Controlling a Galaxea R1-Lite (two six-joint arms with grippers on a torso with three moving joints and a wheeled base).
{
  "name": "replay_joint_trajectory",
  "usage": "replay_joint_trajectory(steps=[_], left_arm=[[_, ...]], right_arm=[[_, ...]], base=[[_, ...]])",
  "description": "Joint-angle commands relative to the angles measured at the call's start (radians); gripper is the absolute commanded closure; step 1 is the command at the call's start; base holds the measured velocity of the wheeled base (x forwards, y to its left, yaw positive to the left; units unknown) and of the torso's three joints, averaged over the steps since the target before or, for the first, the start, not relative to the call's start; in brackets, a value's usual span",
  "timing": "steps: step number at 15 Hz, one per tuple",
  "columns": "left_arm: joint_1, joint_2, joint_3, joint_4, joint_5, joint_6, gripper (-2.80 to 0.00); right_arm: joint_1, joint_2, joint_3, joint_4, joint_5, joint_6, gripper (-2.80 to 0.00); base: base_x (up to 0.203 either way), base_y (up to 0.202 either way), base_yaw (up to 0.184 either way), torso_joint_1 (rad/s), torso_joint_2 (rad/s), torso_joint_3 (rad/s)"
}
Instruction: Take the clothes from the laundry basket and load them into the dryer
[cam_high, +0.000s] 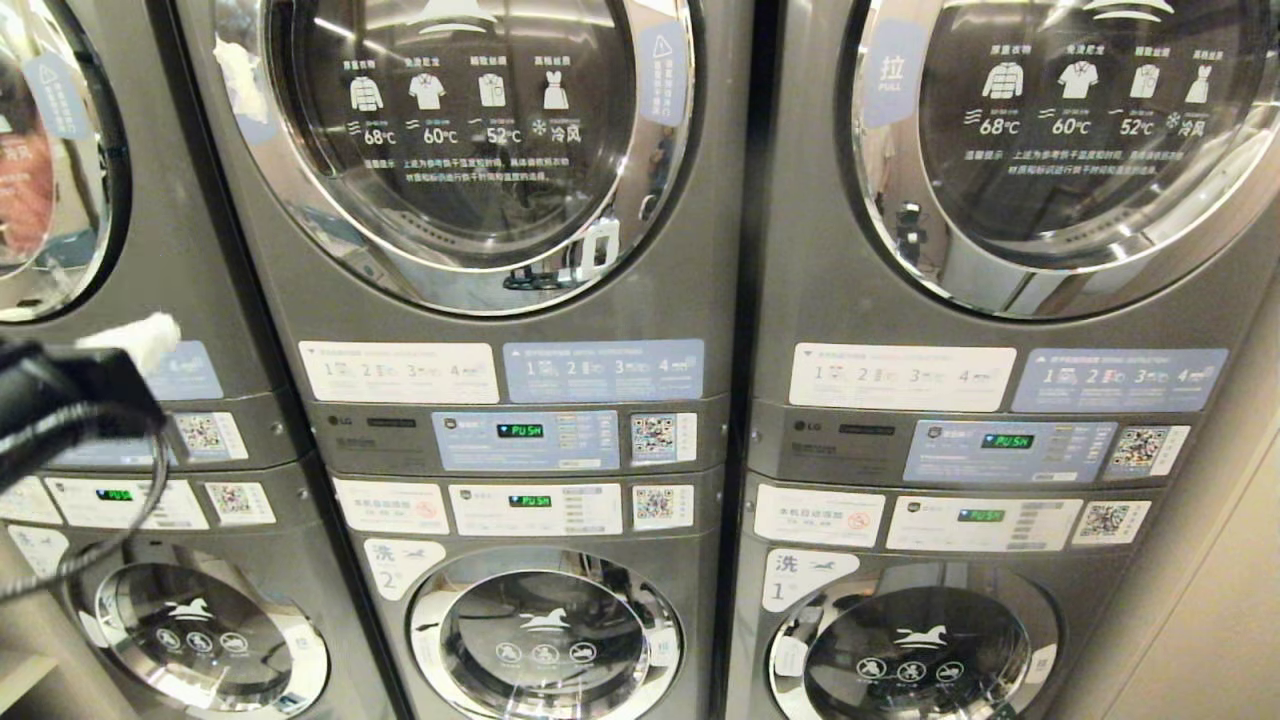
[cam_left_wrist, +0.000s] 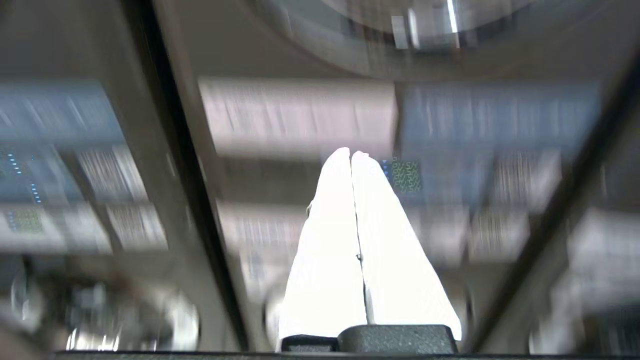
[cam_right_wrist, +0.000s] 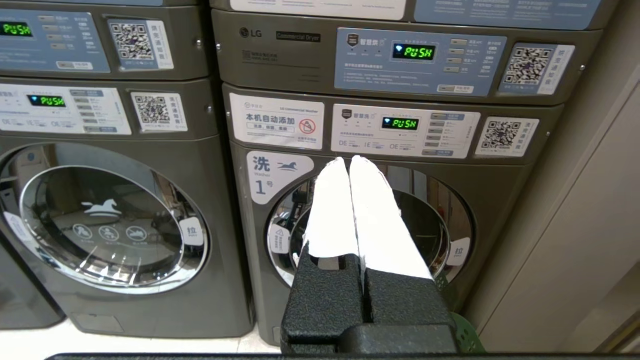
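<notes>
Dryer doors shut; both grippers' fingers closed, empty, clear of machines

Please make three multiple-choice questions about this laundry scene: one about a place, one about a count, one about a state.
1. Where in the head view is the left gripper?
A. left edge
B. centre
C. right edge

2. How many round doors does the right wrist view show?
A. one
B. two
C. four

3. How is the middle dryer door?
A. open
B. removed
C. closed

Answers:
1 A, its white tip shows beside the left stack.
2 B, the washer door marked 1 and its neighbour.
3 C, it sits flush in its front.
</notes>
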Motion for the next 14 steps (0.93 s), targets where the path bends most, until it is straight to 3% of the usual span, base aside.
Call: replay_joint_trajectory(steps=[1,5,8,11,14], left_arm=[[-0.004,-0.152,0.217,0.007,-0.001,0.012,0.00],[-0.007,-0.204,0.563,0.042,-0.004,0.046,0.00],[-0.009,-0.308,0.590,0.239,-0.009,0.048,0.00],[-0.015,-0.545,0.579,0.547,-0.031,0.048,0.00],[-0.029,-0.692,0.570,0.653,-0.036,0.050,0.00]], right_arm=[[0.000,-0.002,0.001,0.000,-0.003,-0.001,0.00],[0.000,-0.002,0.001,0.000,-0.003,-0.001,0.00],[0.000,-0.002,0.000,0.000,-0.004,0.004,0.00],[0.000,-0.002,0.000,0.000,-0.004,0.008,0.00],[0.000,-0.002,0.001,-0.002,-0.003,0.013,0.00]], base=[[0.000,0.000,0.000,0.000,0.00,0.000],[0.000,0.000,0.000,0.000,0.00,0.000],[0.000,0.000,0.000,0.000,0.00,0.000],[0.000,0.000,0.000,0.000,0.00,0.000],[0.000,0.000,0.000,0.000,0.00,0.000]])
